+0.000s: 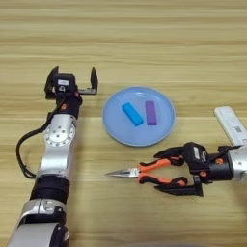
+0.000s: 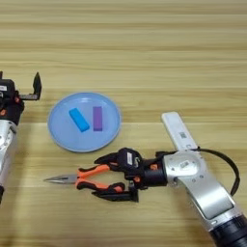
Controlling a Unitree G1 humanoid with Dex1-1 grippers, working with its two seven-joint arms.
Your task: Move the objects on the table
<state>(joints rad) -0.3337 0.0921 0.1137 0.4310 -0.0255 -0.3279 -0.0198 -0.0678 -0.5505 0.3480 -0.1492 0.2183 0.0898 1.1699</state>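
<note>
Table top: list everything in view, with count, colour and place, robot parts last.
Plate: one, light blue, table centre.
Purple block: one, on the plate, right of the blue one.
Blue block: one, on the plate.
Pliers: one, orange-and-black handles, steel tip pointing left, below the plate.
White remote-like bar: one, right of the plate.
Table: light-brown wood.
Left gripper: open, left of the plate.
Right gripper: fingers either side of the pliers' handles.

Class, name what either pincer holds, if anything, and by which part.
The right pincer straddles the pliers at their orange handles; a firm grip cannot be told. The left pincer is open, empty.
</note>
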